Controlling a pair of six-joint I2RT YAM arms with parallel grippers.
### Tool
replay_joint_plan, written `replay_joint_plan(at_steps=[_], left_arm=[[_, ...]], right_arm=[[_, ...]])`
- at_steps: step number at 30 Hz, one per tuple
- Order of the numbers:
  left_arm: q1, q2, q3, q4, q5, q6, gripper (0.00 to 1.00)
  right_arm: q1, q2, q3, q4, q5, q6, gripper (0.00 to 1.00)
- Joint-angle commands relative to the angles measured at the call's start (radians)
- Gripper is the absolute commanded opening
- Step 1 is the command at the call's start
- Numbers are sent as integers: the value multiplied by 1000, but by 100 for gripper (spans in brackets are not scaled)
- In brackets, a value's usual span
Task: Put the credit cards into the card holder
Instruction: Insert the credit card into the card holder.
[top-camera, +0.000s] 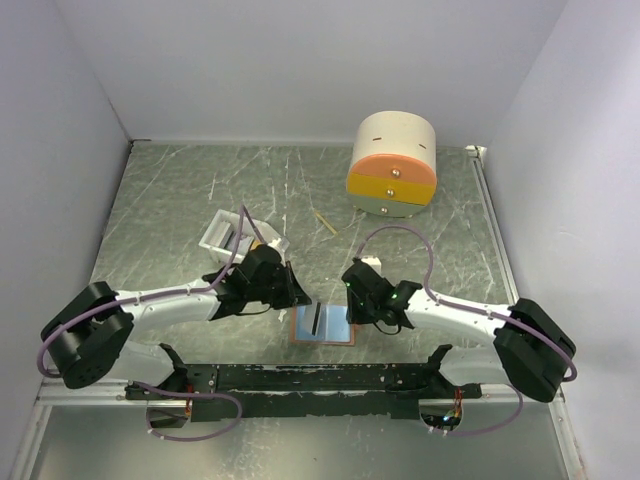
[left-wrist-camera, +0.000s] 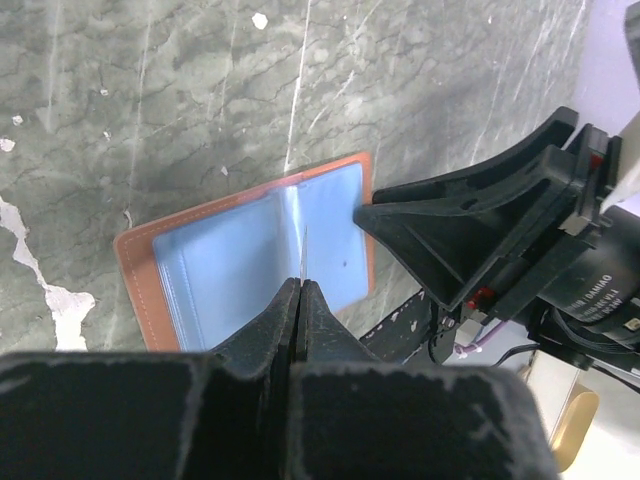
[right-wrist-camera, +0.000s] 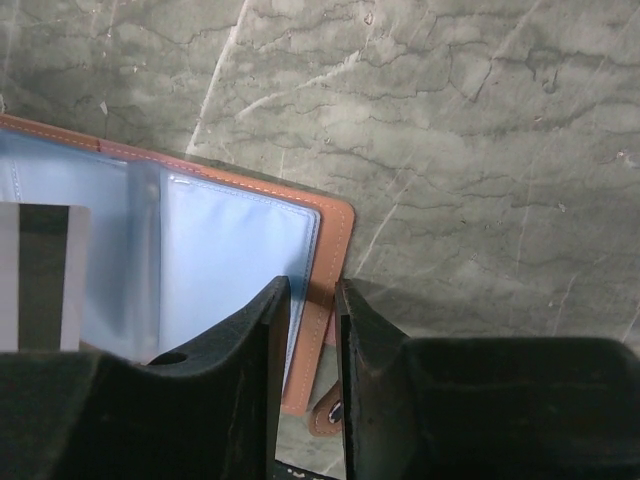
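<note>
Salmon card holder (left-wrist-camera: 225, 270) open; left claw (left-wrist-camera: 300, 287) clamps an edge-on credit card (right-wrist-camera: 45, 280); right claw (right-wrist-camera: 311, 292) narrowly parted, grip unclear.

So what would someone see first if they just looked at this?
Probably the open wallet, blue inside with a pink-orange rim, lying near the front of the table. The left gripper is pinching a thin card on its edge right over it. At the back right stands a round cream, orange and yellow drawer box.
</note>
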Motion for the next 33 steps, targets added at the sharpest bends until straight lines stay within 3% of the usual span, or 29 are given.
replay_joint_plan(at_steps=[1,33], left_arm=[[-14,35,-17,84,-17,-18,7],[-74,161,-7,137,-77,-25,7]], right_arm=[[-4,-19,-18,2,-4,14,24],[-4,-84,-73,11,-4,42,22]])
